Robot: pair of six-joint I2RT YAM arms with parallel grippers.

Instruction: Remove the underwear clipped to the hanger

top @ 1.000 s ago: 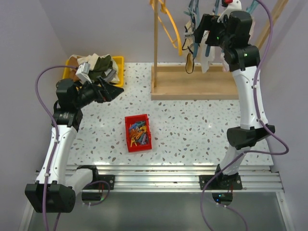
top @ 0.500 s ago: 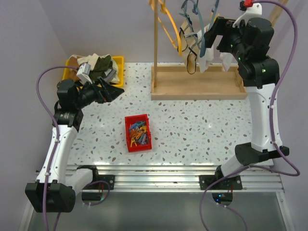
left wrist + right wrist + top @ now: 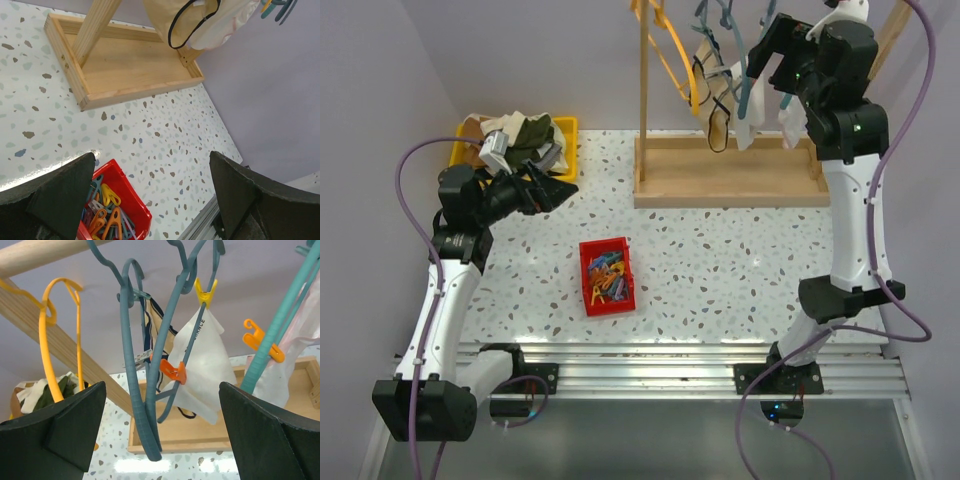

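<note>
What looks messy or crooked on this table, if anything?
The yellow bin at the back left is overfilled: the clothes heap above its rim. On the rack, the white underwear hangs lopsided, pinched by a yellow clip high up and an orange clip lower down.

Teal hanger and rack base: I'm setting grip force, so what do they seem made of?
Teal hanger: probably moulded plastic, going by its smooth rounded surface, even colour and slight sheen. Rack base: pale wood, apparently matt or unvarnished, with visible grain and plain jointed edge strips.
</note>
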